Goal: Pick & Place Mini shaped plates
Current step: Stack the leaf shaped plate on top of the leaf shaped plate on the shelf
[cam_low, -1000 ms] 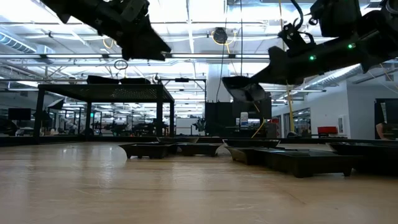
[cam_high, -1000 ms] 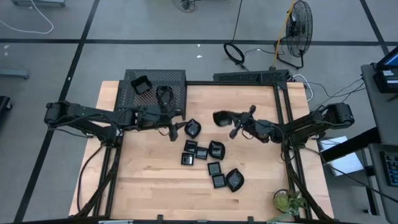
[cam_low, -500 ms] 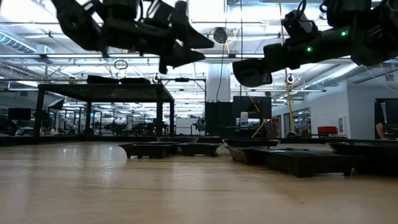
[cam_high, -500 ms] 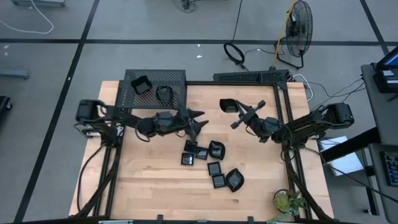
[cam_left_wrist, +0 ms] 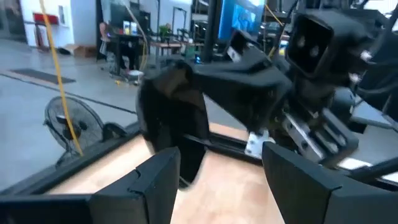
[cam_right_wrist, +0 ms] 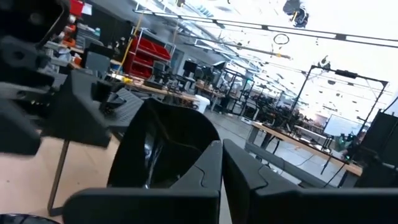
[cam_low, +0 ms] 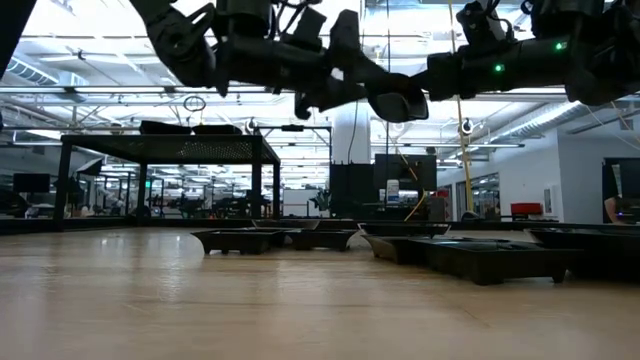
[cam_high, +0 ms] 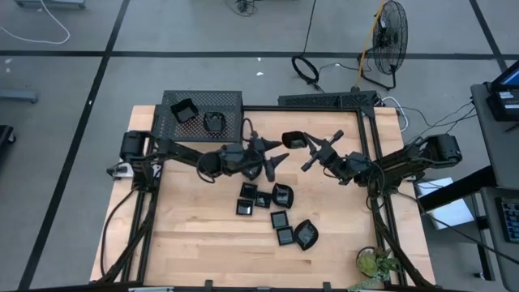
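Observation:
My right gripper (cam_high: pixel 308 146) is shut on one small glossy black plate (cam_high: pixel 293 139), held in the air over the table's far middle. My left gripper (cam_high: pixel 274 152) is open just left of that plate. In the left wrist view its fingers (cam_left_wrist: pixel 155 183) stand apart in front of the plate (cam_left_wrist: pixel 174 118), and I see no touch. Several more mini plates (cam_high: pixel 276 212) lie flat on the wood nearer the table's middle. Two others (cam_high: pixel 184 109) sit on the black mesh rack (cam_high: pixel 231 104). My right gripper pinches the plate by its rim (cam_right_wrist: pixel 202 152), on the side nearest the gripper, between its two fingers. The fingers come roughly level from the table's right. The plate is lifted clear of the table and tilted on edge, its hollow turned toward the right wrist camera.
The mesh rack stands at the table's far-left corner. A black frame rail (cam_high: pixel 369 146) runs along the far and right sides. A small plant (cam_high: pixel 375 264) sits at the near-right corner. Bare wood shows on the near-left part (cam_high: pixel 186 235).
My left gripper has swung from beside the rack toward the table's right, ending close to the held plate with its fingers apart. My right gripper has lifted its plate higher.

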`<action>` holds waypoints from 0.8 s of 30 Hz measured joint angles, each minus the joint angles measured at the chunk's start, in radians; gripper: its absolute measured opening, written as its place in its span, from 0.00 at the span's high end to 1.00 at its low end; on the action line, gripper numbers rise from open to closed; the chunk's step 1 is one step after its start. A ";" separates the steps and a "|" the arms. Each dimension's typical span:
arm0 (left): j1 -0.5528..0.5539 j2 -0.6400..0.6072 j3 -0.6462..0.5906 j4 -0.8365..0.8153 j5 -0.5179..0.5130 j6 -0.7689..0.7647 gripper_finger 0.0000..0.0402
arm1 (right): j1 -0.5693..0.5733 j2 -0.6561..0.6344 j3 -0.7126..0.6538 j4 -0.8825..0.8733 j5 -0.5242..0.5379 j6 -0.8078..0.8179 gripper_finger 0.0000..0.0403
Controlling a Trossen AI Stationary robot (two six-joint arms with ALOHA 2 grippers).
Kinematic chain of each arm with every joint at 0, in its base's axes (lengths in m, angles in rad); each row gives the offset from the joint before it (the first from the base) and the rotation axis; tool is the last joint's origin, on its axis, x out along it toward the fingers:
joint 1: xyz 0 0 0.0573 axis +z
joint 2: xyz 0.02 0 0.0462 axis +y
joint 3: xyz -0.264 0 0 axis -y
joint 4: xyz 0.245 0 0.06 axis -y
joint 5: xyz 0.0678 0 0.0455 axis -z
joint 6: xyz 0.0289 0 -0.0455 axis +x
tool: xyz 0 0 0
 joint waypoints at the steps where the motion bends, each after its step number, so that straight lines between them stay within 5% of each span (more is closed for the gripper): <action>1: 0.000 -0.002 0.002 -0.002 -0.015 0.011 0.42 | 0.000 0.000 0.000 0.002 -0.009 -0.001 1.00; 24: 0.002 -0.008 0.002 -0.044 -0.045 0.066 0.42 | 0.048 0.000 0.000 0.059 -0.067 -0.006 1.00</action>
